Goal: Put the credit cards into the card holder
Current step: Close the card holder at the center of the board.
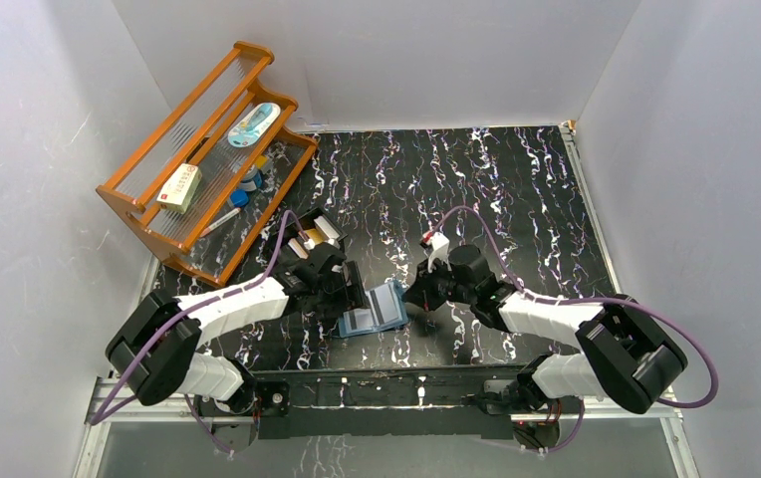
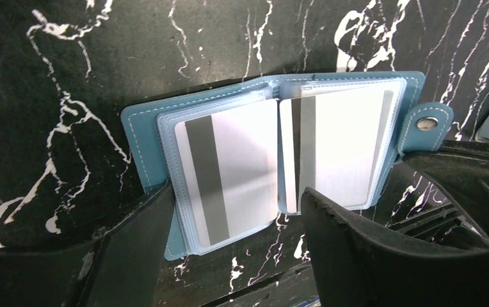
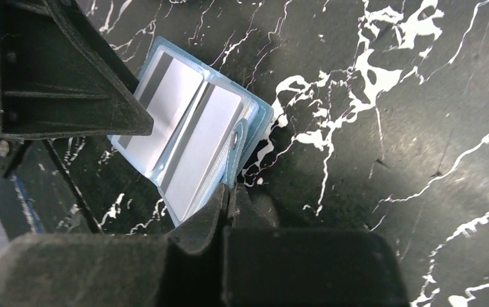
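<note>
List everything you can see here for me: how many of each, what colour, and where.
card holder: one, teal-blue, lying open on the table between the arms.
credit cards: two showing, whitish with grey stripes, in the holder's clear pockets; more in the black box, number unclear.
black box: one, open-topped, beside the left arm.
rack: one, orange-brown wood, back left.
oval case: one, pale blue, on the rack.
small box: one, cream with red, on the rack.
rolls: blue, number unclear, on the rack.
table: one, black with white veins.
left tool: one, black, open over the card holder.
right tool: one, black, shut on the holder's snap tab.
</note>
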Robot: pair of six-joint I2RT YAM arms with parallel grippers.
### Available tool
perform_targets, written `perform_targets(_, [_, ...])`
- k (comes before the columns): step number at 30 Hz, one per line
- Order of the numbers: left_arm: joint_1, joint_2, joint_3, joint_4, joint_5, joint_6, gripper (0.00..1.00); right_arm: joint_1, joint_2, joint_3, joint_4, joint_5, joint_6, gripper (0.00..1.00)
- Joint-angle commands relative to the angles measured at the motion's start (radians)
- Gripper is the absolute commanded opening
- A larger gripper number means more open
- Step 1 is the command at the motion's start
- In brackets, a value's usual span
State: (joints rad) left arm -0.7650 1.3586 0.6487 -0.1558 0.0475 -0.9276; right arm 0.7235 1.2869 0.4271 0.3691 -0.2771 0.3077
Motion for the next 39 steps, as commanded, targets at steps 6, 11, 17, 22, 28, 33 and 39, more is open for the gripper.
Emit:
perform_targets(6, [0.001, -0.084, 0.006, -0.192, -0.053, -0.022, 0.72, -0.01, -0.014, -0.119, 0.282, -0.042, 0.214, 0.0])
perform_targets(11, [0.002, -0.128, -0.008, -0.218, -0.077, -0.033, 0.74, -0.01, -0.014, -0.137, 0.285, -0.027, 0.224, 0.0])
perform_targets(17, [0.002, -0.106, -0.014, -0.208, -0.097, -0.032, 0.75, -0.01, -0.024, -0.143, 0.278, -0.018, 0.228, 0.0])
perform_targets(22, [0.001, -0.065, -0.036, -0.13, -0.056, -0.045, 0.76, -0.009, -0.026, -0.149, 0.28, -0.017, 0.234, 0.0])
perform_targets(28, [0.001, -0.067, -0.072, 0.015, 0.031, -0.087, 0.76, -0.009, -0.023, -0.159, 0.296, -0.013, 0.251, 0.0])
perform_targets(33, [0.0, -0.117, -0.072, 0.099, 0.09, -0.106, 0.76, -0.009, -0.009, -0.175, 0.334, -0.026, 0.274, 0.0])
perform_targets(39, [-0.003, -0.129, -0.021, 0.155, 0.155, -0.109, 0.75, -0.01, 0.011, -0.18, 0.356, -0.051, 0.284, 0.0])
